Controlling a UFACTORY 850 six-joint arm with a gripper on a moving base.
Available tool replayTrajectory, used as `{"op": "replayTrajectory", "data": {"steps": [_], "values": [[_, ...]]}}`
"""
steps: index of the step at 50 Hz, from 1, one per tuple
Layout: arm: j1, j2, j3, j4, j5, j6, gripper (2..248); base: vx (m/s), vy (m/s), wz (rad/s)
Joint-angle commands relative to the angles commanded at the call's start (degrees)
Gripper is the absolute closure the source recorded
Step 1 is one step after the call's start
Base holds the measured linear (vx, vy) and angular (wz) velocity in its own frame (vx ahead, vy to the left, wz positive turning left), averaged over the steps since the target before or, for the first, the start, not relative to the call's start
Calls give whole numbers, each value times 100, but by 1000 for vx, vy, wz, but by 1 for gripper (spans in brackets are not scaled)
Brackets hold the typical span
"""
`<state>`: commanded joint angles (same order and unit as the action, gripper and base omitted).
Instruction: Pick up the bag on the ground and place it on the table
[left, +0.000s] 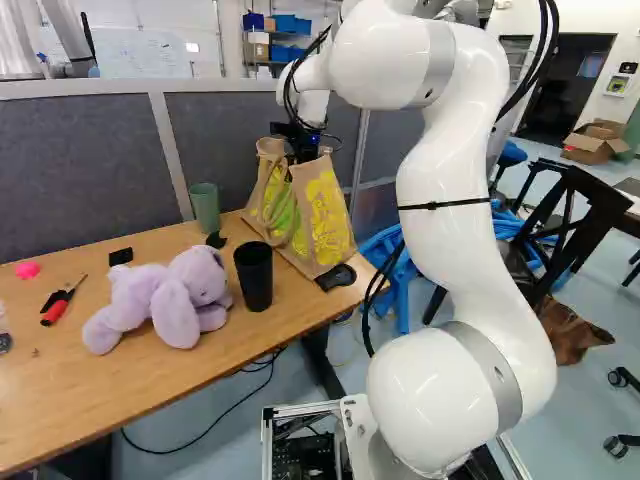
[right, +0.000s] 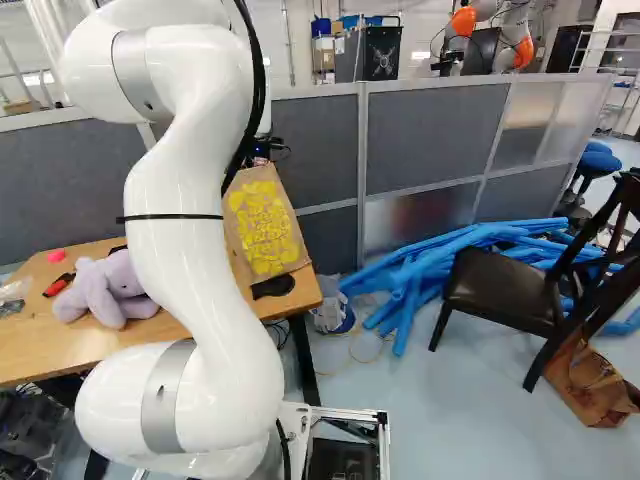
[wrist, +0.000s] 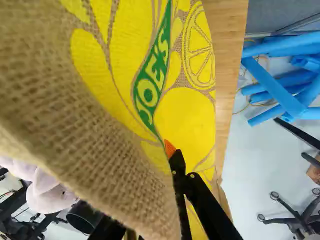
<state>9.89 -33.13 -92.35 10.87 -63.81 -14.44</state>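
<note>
Gripper (left: 304, 152) at the bag's (left: 325, 215) top, bag on the table (left: 80, 400) — opening and hold unclear

Wooden desk (left: 60, 400), bag (left: 322, 215) at right edge.
Green cup (left: 205, 208), pink item (left: 27, 269) by far edge; plush (left: 172, 303), black cup (left: 254, 277) toward near edge; red tool (left: 56, 311) near plush; black item (left: 337, 277) at near right corner.

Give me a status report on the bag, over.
Burlap bag apparently resting on table. Gripper at its top, grip unconfirmed. Black cup and green cup close by, possible snags.
</note>
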Motion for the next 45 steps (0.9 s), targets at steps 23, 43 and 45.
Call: {"op": "replayTrajectory", "data": {"steps": [23,43,45], "values": [[0,-1,0,0,0,0,187,0,0,0],[0,8,2,0,0,0,80,0,0,0],[0,29,6,0,0,0,44,0,0,0]]}}
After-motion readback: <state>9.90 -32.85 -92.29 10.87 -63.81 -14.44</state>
